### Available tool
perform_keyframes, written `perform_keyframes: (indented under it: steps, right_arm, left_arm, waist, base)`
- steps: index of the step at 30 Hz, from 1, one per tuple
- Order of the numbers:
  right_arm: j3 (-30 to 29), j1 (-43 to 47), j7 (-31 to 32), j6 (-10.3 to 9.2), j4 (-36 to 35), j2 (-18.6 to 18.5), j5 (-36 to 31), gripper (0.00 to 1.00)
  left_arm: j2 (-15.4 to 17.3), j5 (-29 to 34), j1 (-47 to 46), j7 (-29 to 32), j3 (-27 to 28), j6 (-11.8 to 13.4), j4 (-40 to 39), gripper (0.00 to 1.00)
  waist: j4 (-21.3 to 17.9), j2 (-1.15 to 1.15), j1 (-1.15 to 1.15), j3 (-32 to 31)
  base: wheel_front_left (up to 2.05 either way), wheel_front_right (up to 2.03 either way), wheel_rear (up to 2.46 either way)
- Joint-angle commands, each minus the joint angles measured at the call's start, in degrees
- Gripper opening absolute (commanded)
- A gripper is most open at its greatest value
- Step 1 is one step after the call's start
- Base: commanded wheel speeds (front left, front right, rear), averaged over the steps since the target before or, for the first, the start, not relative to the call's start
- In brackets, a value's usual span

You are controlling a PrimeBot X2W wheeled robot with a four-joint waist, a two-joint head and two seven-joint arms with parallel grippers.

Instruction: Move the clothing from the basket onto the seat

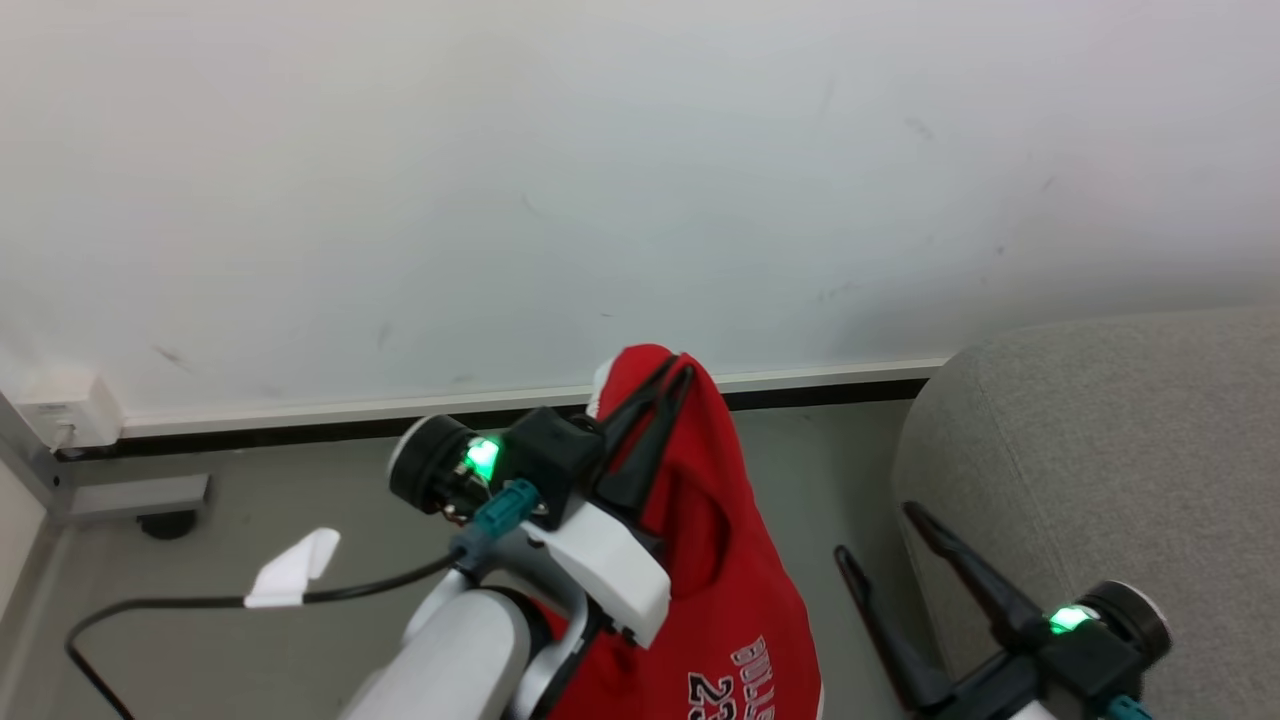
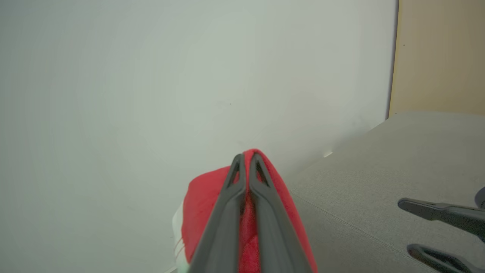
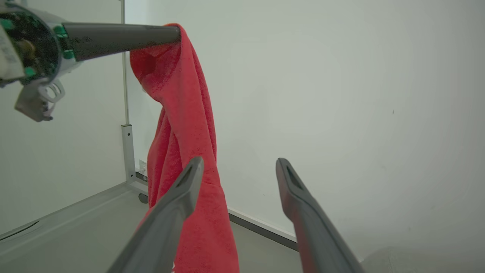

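The clothing (image 1: 730, 560), a bright red garment with white lettering low on it, hangs in the middle of the head view, a little below centre, free above the grey floor (image 1: 300, 620). Its top fold is pinched between the two fingers of our left gripper (image 1: 675, 372), which are pressed together on the fabric. The seat (image 1: 1100, 450) fills the right side of the head view, just beside the garment and, as far as we can tell, not touching it. Our right gripper (image 1: 878, 532) is at the lower right, fingers apart and holding nothing, close before the seat's rounded edge.

We judge the step in hand to be the handover to the right gripper. To do it well, we should hold the pinch firm and keep the garment steady for the right gripper to grasp — then part the left fingers. The right gripper stands near the garment, so it should move in and close on the fabric first.
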Motion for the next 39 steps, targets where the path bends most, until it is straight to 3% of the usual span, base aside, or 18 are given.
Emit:
perform_keyframes:
  steps: [1,10,16,17,18,19,20,24,26,27,29,39]
  right_arm:
    - [1.4,-1.68,0.04,-0.12,1.25,0.37,0.21,1.0]
    - [8.89,-9.9,0.03,-0.13,14.32,5.22,-3.23,1.0]
    - [7.65,-13.09,0.04,-0.12,24.0,8.06,-4.95,1.0]
    - [7.2,-13.74,0.04,-0.12,27.97,9.25,-5.2,0.84]
    - [7.2,-13.74,0.04,-0.12,27.97,9.25,-5.2,0.84]
    - [6.77,-14.12,0.04,-0.12,29.47,9.84,-4.21,0.07]
    - [6.84,-14.35,0.04,-0.12,31.14,10.19,-3.35,0.0]
    - [5.07,-15.36,0.04,-0.12,32.98,10.85,-0.67,0.0]
    - [4.31,-15.16,0.04,-0.12,33.13,10.93,0.1,0.0]
    - [3.75,-15.26,0.04,-0.12,33.01,10.83,0.51,0.0]
    - [2.62,-15.35,0.04,-0.12,32.44,10.54,1.27,0.0]
    - [-3.98,-16.17,0.04,-0.12,29.73,7.02,2.15,0.0]
  left_arm:
    - [-0.19,0.44,0.66,0.47,-0.55,-0.25,-0.73,0.0]
    - [-1.7,-0.34,1.44,2.09,-4.51,-1.29,-2.44,0.0]
    - [-2.49,-1.06,1.66,2.56,-6.12,-1.53,-3.32,0.0]
    - [-2.69,-1.53,1.74,2.66,-6.38,-1.64,-3.42,0.0]
    - [-2.69,-1.53,1.74,2.66,-6.38,-1.64,-3.42,0.0]
    - [-2.76,-1.83,1.74,2.67,-6.46,-1.64,-3.44,0.0]
    - [-2.82,-2.09,1.76,2.64,-6.5,-1.53,-3.41,0.0]
    - [-2.17,-2.55,2.05,2.04,-5.51,-0.6,-2.36,0.0]
    - [-1.77,-2.74,2.51,1.96,-5.17,-0.31,-1.74,0.1]
    - [-1.46,-2.65,2.66,1.75,-4.95,-0.07,-1.46,0.3]
    - [-0.82,-2.61,3.29,1.35,-4.52,0.44,-0.58,1.0]
    - [0.83,-3.06,7.92,-3.44,-4.94,0.61,6.76,1.0]
  waist:
    - [0.46,-0.01,0.0,-0.11]
    - [2.14,-0.01,0.0,-0.61]
    - [3.0,-0.01,0.0,-0.7]
    - [3.28,-0.01,0.0,-0.68]
    - [3.28,-0.01,0.0,-0.68]
    - [3.41,-0.01,0.0,-0.66]
    - [3.56,-0.01,0.0,-0.64]
    - [3.59,-0.01,0.0,-0.4]
    - [3.44,-0.01,0.0,-0.23]
    - [3.33,-0.01,0.0,-0.15]
    - [3.09,-0.01,0.0,-0.02]
    - [2.32,-0.01,0.0,0.59]
  base:
    - [0.0,0.0,0.0]
    - [0.0,0.0,0.0]
    - [0.0,0.0,0.0]
    - [0.0,0.0,0.0]
    - [0.0,0.0,0.0]
    - [0.0,0.0,0.0]
    - [0.0,0.0,0.0]
    - [0.0,0.0,0.0]
    - [0.0,0.0,0.0]
    - [0.0,0.0,0.0]
    - [0.0,0.0,0.0]
    - [0.0,0.0,0.0]
